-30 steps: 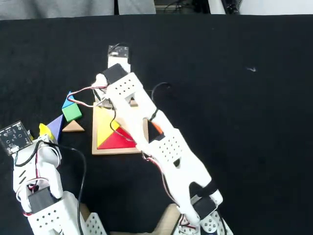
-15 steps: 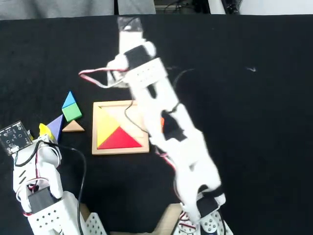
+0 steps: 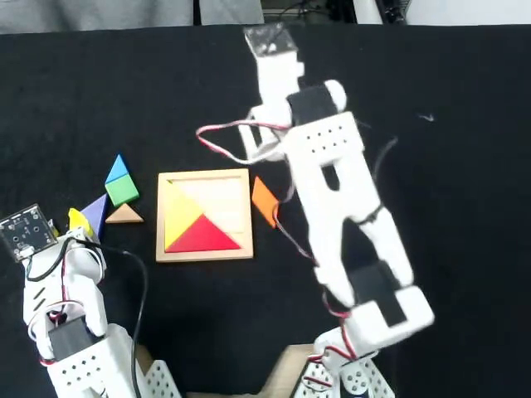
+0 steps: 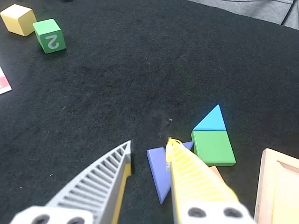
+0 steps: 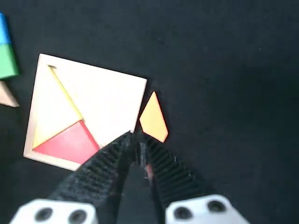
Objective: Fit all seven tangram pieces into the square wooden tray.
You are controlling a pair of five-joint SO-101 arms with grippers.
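Black surface [image 3: 431,207] all round, with the square wooden tray [image 3: 203,256] left of middle in the high view. Under a third done, judging by the count: two of seven seated. Inside, a large yellow triangle [image 3: 176,217] against the left wall and a large red triangle [image 3: 203,236] along the near wall, meeting at the middle; bare wood across the far and right parts. Five left outside. Just beside the right rim, flat on the surface: an orange parallelogram [image 3: 265,200], close to the wood but apart from it, as far as can be told. Clustered off the left rim: a blue triangle [image 3: 118,171] touching a green square [image 3: 122,191], then a tan triangle [image 3: 124,215] and a purple triangle [image 3: 95,214] nearer the left arm [image 3: 66,315].

Right arm [image 3: 332,166] stretched far across the surface, beyond the tray's far right corner, wrist turned down. Right pincer [image 5: 135,136] closed or nearly so, tips together, gripping nothing; looking down on the tray's right side and the orange piece, seemingly well above both. Left arm low at the near left corner, left pincer [image 4: 148,141] partly open and empty, one finger over the purple triangle's edge, the other over bare surface. Farther off in the left wrist view, a green block [image 4: 49,35] and a yellow block [image 4: 17,19], probably no part of the puzzle.
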